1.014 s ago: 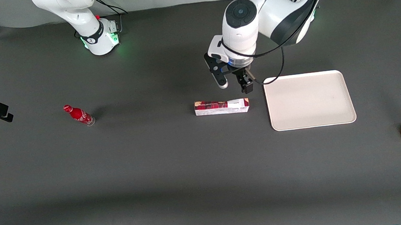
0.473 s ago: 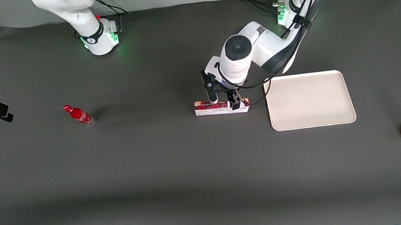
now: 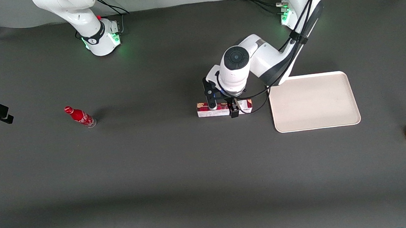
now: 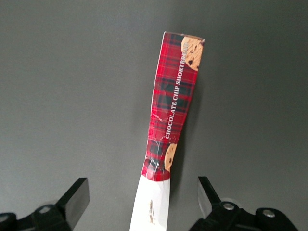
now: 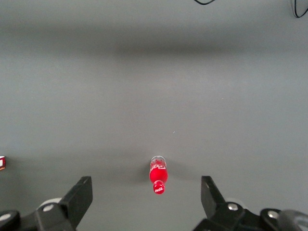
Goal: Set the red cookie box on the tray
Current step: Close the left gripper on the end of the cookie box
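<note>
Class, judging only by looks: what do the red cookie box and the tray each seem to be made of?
Red cookie box: likely printed paperboard with a slight sheen, given its sharp folded edges and tartan print.
Tray: probably moulded plastic, matte cream-white, with rounded corners and a low rim; the material is not certain.
The gripper sits open, its fingers on either side of the box.

robot lab: bench-mounted arms (image 3: 257,54) on dark matted table (image 3: 157,178)

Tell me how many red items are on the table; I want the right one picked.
2: the red cookie box beside the tray, under the open gripper; the small red bottle toward the parked arm's end.
</note>
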`<control>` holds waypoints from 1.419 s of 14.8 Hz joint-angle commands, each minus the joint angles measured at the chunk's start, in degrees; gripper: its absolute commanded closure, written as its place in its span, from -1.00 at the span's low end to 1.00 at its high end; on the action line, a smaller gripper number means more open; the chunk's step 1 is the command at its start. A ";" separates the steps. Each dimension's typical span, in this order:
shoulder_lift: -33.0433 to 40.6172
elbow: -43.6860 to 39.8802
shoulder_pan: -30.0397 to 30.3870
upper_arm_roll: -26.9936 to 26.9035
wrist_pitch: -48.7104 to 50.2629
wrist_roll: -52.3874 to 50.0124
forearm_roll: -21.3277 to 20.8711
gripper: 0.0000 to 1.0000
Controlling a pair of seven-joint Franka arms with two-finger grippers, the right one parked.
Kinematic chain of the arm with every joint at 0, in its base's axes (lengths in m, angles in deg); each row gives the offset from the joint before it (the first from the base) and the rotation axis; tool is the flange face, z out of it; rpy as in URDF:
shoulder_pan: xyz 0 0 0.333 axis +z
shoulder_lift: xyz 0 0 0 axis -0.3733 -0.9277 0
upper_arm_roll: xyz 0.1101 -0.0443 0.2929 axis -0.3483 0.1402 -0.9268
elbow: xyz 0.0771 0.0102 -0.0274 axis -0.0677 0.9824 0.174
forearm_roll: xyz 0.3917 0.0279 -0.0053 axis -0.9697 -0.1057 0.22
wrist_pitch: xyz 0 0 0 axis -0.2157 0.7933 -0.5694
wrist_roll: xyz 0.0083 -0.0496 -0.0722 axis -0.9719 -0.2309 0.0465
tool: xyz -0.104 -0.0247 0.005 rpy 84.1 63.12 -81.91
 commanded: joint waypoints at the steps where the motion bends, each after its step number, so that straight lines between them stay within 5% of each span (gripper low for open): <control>1: -1.70 0.35 -1.31 0.08 -1.44 -5.28 -4.79 -1.00; 14: -6.71 3.25 -2.11 -1.50 -11.28 -8.89 -7.97 -0.95; 18: -6.80 3.17 -2.19 -1.67 -11.29 -8.28 -8.14 0.78; 19: -6.80 3.17 -2.19 -1.67 -11.29 -8.27 -8.14 1.00; 21: -6.72 3.17 -2.11 -1.67 -10.94 -8.88 -8.14 1.00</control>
